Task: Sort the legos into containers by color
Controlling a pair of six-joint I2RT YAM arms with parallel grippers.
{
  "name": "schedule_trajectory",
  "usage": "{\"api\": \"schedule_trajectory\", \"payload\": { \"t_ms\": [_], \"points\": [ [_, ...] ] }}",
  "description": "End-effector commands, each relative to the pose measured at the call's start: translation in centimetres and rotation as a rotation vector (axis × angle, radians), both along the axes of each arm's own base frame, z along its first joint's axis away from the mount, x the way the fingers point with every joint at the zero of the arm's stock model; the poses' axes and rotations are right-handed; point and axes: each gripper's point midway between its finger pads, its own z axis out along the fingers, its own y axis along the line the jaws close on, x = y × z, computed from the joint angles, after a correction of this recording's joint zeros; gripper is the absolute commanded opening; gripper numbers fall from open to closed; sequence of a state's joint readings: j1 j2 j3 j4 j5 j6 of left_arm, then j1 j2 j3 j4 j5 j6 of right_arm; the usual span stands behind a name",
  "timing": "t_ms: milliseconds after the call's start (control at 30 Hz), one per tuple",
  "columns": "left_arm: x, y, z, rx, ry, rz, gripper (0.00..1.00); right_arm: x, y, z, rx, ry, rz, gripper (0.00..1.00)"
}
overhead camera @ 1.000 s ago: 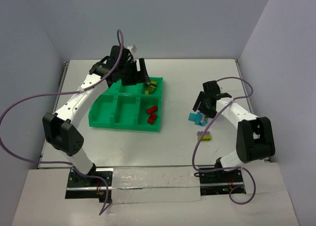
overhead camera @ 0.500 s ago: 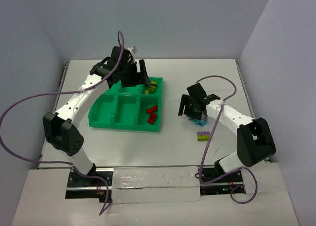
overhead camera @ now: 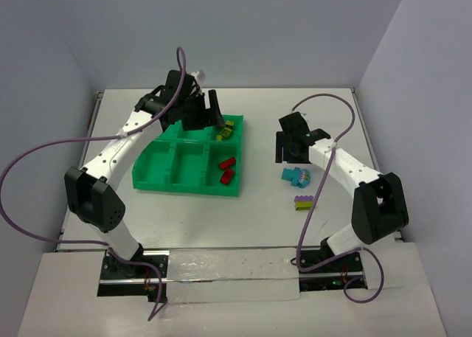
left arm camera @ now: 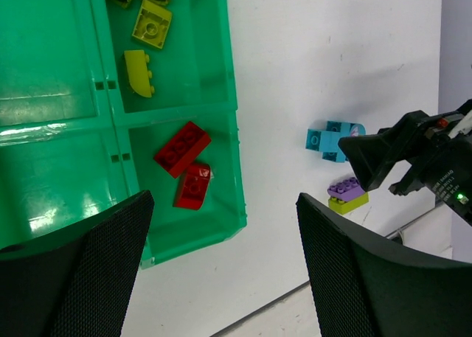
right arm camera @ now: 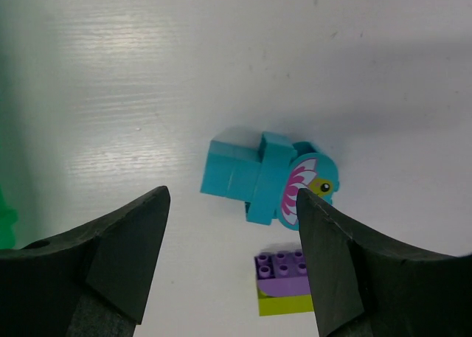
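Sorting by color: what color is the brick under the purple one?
Yellow-green brick; right wrist view.

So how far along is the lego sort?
Partway: in the tray, yellow-green bricks sit in the far right compartment, red bricks in the near right. In hand: nothing; left gripper and right gripper are open and empty. Left: cyan piece and purple-on-lime stack, both on the table.

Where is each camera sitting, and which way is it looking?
Top external: above and behind, facing down at the table; both arms show.
Left wrist: on left gripper, facing down at green tray; its fingers show.
Right wrist: on right gripper, facing down at cyan brick; its fingers show.
Shared: both wrist views catch that cyan brick.
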State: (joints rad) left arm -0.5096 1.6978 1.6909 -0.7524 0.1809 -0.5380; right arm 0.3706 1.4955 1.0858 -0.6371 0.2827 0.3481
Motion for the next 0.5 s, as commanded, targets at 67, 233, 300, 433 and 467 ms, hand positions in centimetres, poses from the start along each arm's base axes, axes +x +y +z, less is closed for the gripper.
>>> {"api": "schedule_trajectory", "payload": {
  "t_ms": [67, 233, 300, 433, 467],
  "points": [
    [-1.7, -6.3, -0.3, -0.019, 0.023, -0.173, 0.85, 0.0, -1.5, 2.1, 0.117, -0.068, -0.039, 0.74],
    [-1.8, -6.5, -1.3, -0.009, 0.033, -0.168, 0.85, -1.0, -3.5, 0.2, 0.065, -0.010, -0.114, 0.77],
    [-1.8, -6.1, -1.3, 0.008, 0.023, -0.156, 0.85, -1.2, -4.0, -1.0, 0.109, 0.017, -0.182, 0.79],
    [-1.9, -5.4, -1.4, 0.033, 0.020, -0.145, 0.85, -0.5, -4.6, -2.3, 0.247, 0.007, -0.296, 0.81],
    [-2.0, -5.3, -1.3, 0.036, 0.018, -0.143, 0.85, -0.2, -4.2, -2.4, 0.289, -0.003, -0.297, 0.82]
  ]
}}
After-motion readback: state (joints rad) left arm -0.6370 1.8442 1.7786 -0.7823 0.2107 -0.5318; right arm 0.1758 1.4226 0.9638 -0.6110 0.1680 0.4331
